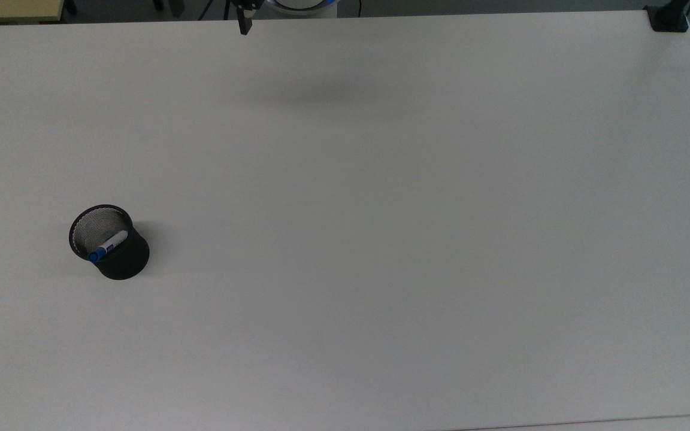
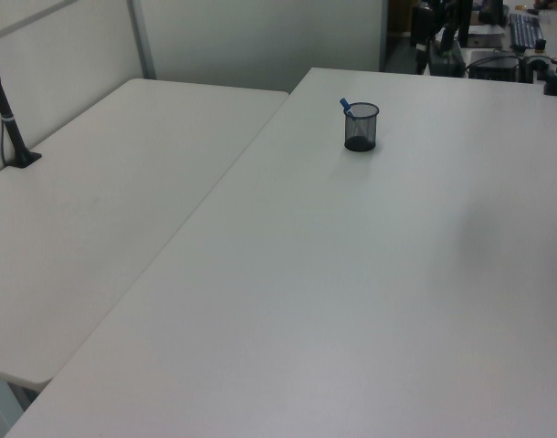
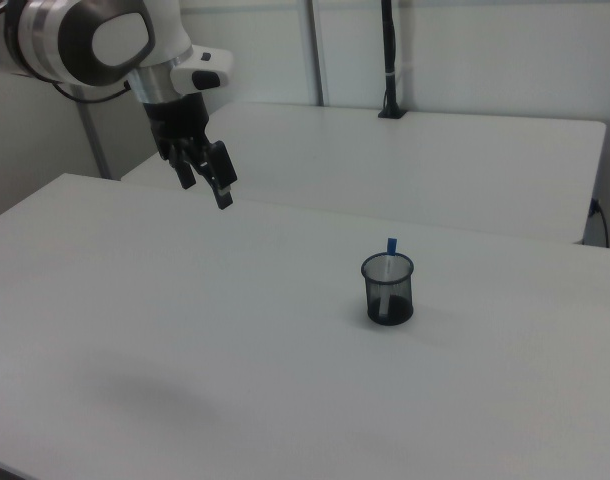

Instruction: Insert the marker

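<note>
End effector (image 3: 205,183) raised, pointing down and tilted, fingers (image 3: 224,191) apart, holding nothing.

The marker (image 1: 107,246), white-barrelled with a blue cap, stands inside the black mesh cup (image 1: 118,258). It leans against the cup's rim, cap end up and poking just above it, its lower end at the cup's bottom.

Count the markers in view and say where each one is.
1. The marker stands tilted inside the mesh cup, blue end poking above the rim. The mesh could hide something lower down.
</note>
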Tool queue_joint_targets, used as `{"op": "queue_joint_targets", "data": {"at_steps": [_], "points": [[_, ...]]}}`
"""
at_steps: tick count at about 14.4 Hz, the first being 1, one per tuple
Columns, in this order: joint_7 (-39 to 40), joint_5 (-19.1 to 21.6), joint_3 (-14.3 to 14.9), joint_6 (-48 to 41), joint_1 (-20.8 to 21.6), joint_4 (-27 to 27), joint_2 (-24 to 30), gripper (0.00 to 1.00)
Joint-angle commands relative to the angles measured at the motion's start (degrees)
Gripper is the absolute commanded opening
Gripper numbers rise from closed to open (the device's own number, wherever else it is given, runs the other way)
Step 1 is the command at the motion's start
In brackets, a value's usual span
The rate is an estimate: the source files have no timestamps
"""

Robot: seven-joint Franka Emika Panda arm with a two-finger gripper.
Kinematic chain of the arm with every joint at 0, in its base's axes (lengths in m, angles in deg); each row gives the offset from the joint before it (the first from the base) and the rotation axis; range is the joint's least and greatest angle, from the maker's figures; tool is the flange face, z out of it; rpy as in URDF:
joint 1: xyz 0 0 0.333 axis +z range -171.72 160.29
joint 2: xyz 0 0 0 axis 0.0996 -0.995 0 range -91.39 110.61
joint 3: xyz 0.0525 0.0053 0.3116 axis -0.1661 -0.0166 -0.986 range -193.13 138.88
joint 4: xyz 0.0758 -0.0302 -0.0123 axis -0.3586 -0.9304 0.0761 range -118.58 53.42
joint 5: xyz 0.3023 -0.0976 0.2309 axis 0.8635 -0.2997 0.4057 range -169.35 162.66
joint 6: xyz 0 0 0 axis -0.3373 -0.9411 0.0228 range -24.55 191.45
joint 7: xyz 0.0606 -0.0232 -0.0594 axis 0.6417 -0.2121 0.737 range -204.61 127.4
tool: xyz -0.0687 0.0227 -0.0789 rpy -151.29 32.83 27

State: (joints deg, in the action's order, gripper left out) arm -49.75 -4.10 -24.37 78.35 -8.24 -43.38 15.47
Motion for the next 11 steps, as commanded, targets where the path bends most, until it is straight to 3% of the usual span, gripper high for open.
{"op": "queue_joint_targets", "data": {"at_steps": [1,4,11], "points": [[6.2,-2.2,0.5,3.7,0.7,0.9,-2.0,1.00],[10.9,-2.1,0.8,3.0,0.2,3.3,-3.9,1.00],[10.3,-2.1,0.8,2.9,0.2,3.7,-3.8,1.00]]}}
